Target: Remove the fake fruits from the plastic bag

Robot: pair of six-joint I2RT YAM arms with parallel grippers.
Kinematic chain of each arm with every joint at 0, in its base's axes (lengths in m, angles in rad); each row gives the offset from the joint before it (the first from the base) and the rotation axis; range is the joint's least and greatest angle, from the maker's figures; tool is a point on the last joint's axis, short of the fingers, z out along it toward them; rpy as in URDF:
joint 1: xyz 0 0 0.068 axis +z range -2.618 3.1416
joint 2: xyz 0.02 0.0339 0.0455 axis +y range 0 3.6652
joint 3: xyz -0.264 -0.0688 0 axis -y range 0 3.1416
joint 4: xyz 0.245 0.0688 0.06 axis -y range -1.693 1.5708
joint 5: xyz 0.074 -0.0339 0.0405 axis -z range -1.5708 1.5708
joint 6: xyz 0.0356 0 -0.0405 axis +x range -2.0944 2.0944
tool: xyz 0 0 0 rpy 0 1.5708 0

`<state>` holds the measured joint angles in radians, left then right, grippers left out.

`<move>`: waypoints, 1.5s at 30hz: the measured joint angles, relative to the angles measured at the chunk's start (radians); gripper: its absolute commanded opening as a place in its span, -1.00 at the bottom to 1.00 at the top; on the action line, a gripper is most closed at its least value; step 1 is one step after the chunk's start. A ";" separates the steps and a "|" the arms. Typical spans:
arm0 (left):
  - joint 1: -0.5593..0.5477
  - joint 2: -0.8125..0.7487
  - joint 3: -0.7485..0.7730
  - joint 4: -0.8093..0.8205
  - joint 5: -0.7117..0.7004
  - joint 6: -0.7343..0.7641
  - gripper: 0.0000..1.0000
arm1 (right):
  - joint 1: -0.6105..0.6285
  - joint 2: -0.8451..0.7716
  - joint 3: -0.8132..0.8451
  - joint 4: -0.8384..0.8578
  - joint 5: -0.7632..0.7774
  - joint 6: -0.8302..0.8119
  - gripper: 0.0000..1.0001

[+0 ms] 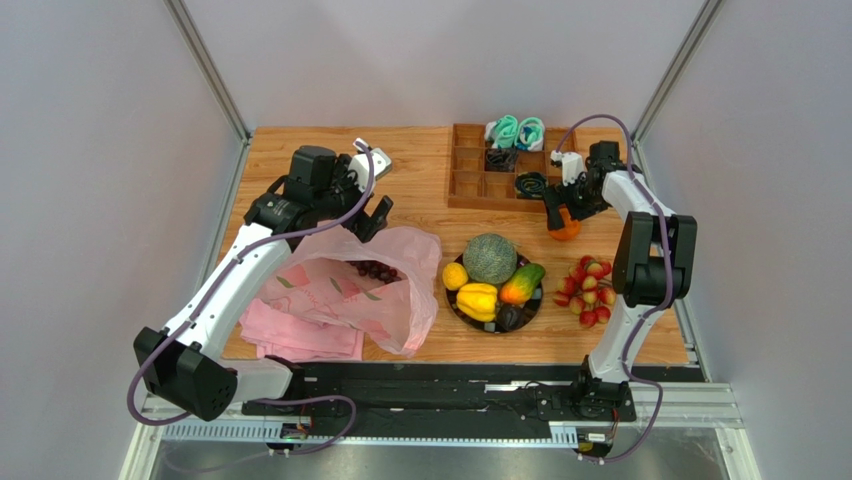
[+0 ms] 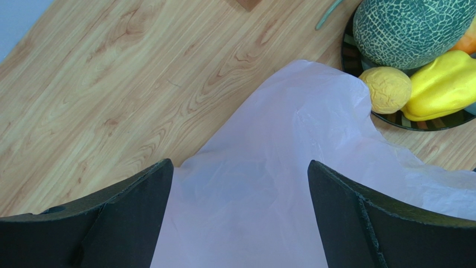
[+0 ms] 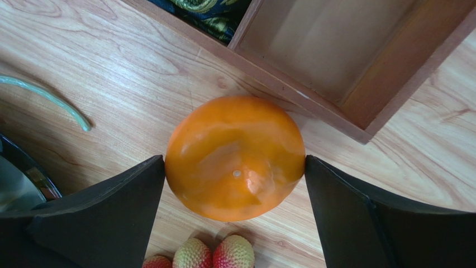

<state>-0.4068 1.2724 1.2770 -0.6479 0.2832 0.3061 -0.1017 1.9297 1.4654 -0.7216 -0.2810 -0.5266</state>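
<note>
The pink plastic bag (image 1: 350, 290) lies open at the left, with dark purple grapes (image 1: 377, 270) inside its mouth. My left gripper (image 1: 375, 215) is open and empty just above the bag's far edge; the left wrist view shows pink film (image 2: 279, 167) between its spread jaws (image 2: 239, 167). My right gripper (image 1: 558, 212) is open around the orange (image 3: 234, 156), down at the table beside the wooden tray. The melon (image 1: 489, 258), lemon (image 1: 455, 276) and yellow lobed piece (image 1: 477, 300) lie on a dark plate (image 1: 525, 318). Red berries (image 1: 588, 292) lie right of it.
The wooden tray (image 1: 465, 185) with teal and black items stands at the back, its corner (image 3: 335, 106) just beyond the orange. A folded pink cloth (image 1: 300, 335) lies under the bag. An orange-green fruit (image 1: 523, 283) is also on the plate. The berries (image 3: 212, 254) lie close in front of the orange.
</note>
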 measured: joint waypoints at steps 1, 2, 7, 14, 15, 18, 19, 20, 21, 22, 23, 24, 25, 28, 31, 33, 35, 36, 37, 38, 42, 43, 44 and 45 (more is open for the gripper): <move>0.000 0.000 0.002 -0.002 0.000 0.000 0.99 | 0.000 0.006 0.000 -0.005 0.000 0.003 0.98; 0.000 0.002 0.006 -0.006 0.000 0.000 0.98 | 0.000 0.009 0.000 -0.008 0.000 0.004 0.93; 0.000 0.019 0.020 -0.006 0.001 0.004 0.98 | 0.000 0.011 0.000 -0.011 0.001 0.003 0.53; 0.000 0.041 0.027 -0.017 0.002 0.016 0.99 | 0.005 -0.043 -0.043 -0.034 -0.100 -0.020 0.26; 0.000 0.041 0.027 -0.021 0.002 0.018 0.98 | 0.009 -0.070 -0.061 -0.051 -0.130 -0.027 0.25; 0.000 0.041 0.027 -0.029 0.002 0.023 0.99 | 0.037 -0.155 -0.100 -0.097 -0.223 -0.050 0.21; 0.000 0.041 0.027 -0.032 0.002 0.023 0.98 | 0.048 -0.172 -0.108 -0.108 -0.246 -0.055 0.20; 0.000 0.041 0.027 -0.032 0.002 0.024 0.98 | 0.061 -0.188 -0.116 -0.117 -0.271 -0.060 0.20; 0.000 0.041 0.027 -0.032 0.002 0.026 0.99 | 0.072 -0.196 -0.125 -0.122 -0.291 -0.066 0.20; 0.000 0.041 0.027 -0.032 0.002 0.026 0.98 | 0.083 -0.198 -0.134 -0.130 -0.311 -0.070 0.20; 0.000 0.041 0.027 -0.032 0.002 0.026 0.98 | 0.093 -0.197 -0.144 -0.136 -0.327 -0.073 0.19; 0.000 0.041 0.027 -0.032 0.002 0.027 0.99 | 0.100 -0.195 -0.153 -0.143 -0.338 -0.075 0.18; 0.000 0.041 0.027 -0.032 0.002 0.029 0.99 | 0.103 -0.190 -0.164 -0.158 -0.351 -0.081 0.18; 0.000 0.041 0.027 -0.033 0.002 0.034 0.99 | 0.101 -0.177 -0.185 -0.182 -0.370 -0.093 0.18; 0.000 0.041 0.027 -0.033 0.002 0.034 0.98 | 0.108 -0.175 -0.193 -0.184 -0.384 -0.103 0.18; 0.000 0.041 0.027 -0.033 0.003 0.034 0.98 | 0.117 -0.175 -0.194 -0.179 -0.384 -0.111 0.19; 0.000 0.041 0.027 -0.033 0.003 0.035 0.98 | 0.130 -0.176 -0.198 -0.174 -0.387 -0.117 0.21; 0.000 0.041 0.027 -0.033 0.003 0.035 0.99 | 0.138 -0.177 -0.201 -0.171 -0.390 -0.118 0.22; 0.000 0.041 0.027 -0.033 0.003 0.034 0.98 | 0.146 -0.179 -0.204 -0.169 -0.393 -0.119 0.22; 0.000 0.041 0.027 -0.033 0.003 0.034 0.98 | 0.151 -0.181 -0.207 -0.168 -0.397 -0.120 0.25; 0.000 0.041 0.027 -0.033 0.005 0.034 0.99 | 0.171 -0.188 -0.223 -0.164 -0.411 -0.126 0.27; 0.000 0.041 0.027 -0.033 0.006 0.034 0.98 | 0.172 -0.191 -0.226 -0.164 -0.414 -0.126 0.25; 0.000 0.041 0.027 -0.033 0.007 0.034 0.99 | 0.173 -0.194 -0.229 -0.163 -0.415 -0.128 0.25; 0.000 0.041 0.027 -0.033 0.007 0.034 0.99 | 0.173 -0.198 -0.233 -0.163 -0.416 -0.131 0.25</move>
<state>-0.4068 1.3132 1.3045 -0.6807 0.2901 0.3401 0.0715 1.7317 1.2324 -0.8848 -0.6968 -0.6579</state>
